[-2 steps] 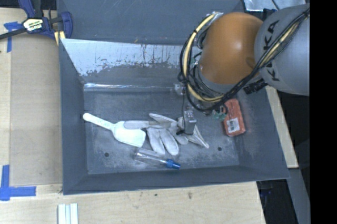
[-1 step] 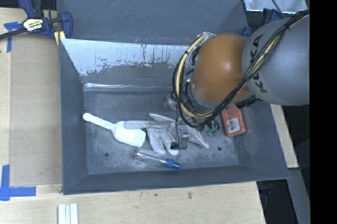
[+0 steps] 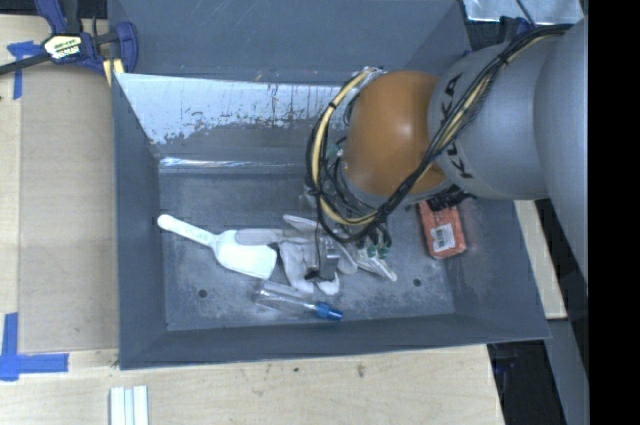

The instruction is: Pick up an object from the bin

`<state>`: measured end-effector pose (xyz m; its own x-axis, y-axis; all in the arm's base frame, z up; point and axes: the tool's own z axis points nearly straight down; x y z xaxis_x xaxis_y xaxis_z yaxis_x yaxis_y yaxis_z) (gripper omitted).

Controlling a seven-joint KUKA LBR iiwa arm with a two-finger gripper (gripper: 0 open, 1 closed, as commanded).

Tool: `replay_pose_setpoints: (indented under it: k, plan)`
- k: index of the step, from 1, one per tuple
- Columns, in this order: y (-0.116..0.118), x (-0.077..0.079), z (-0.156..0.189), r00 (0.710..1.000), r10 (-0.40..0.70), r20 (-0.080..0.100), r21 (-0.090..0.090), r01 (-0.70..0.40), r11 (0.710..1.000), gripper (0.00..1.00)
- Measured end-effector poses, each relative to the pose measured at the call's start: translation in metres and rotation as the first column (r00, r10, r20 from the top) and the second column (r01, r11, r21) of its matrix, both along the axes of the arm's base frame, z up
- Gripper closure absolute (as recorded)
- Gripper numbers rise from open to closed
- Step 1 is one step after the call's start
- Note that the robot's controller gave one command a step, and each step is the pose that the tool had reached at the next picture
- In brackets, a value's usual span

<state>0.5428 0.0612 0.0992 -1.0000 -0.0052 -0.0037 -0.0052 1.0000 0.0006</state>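
My gripper is low in the middle of the bin floor, under the arm's orange cover. It is down on a small heap of pale grey-white pieces. A white plastic scoop lies just to the left, its handle pointing up-left. A clear tube with a blue cap rests on the floor in front of the gripper. A small green and white piece lies just to the right. I cannot see anything held.
A red-orange flat packet lies at the right side of the floor, partly under the arm. The arm and its cables cover the bin's right rear. The bin's walls slope steeply on all sides.
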Motion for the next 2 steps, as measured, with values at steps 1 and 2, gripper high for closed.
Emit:
replay_pose_setpoints:
  k: [1,2]
  plan:
    - [-0.003,-0.001,-0.021,1.0,-0.012,0.001,0.001,0.012,1.0,0.0]
    - [0.022,-0.007,-0.028,0.987,0.161,0.002,0.0,-0.161,0.987,1.0]
